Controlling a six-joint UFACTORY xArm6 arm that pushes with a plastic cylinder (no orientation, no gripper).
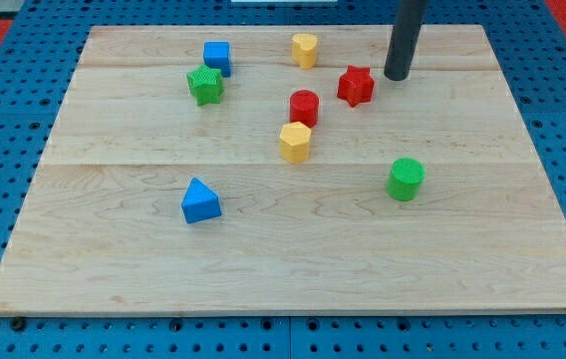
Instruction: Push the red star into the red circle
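Observation:
The red star (356, 86) lies on the wooden board at the upper middle right. The red circle (304, 106) stands a short way to its lower left, apart from it. My tip (397, 77) is at the end of the dark rod, just to the right of the red star and slightly above it in the view, with a small gap between them. A yellow hexagon block (295, 142) sits directly below the red circle, almost touching it.
A yellow block (305, 49) sits near the top edge. A blue cube (217, 57) and a green star (204, 85) are at the upper left. A blue triangle (199, 200) is at the lower left. A green cylinder (405, 179) is at the right.

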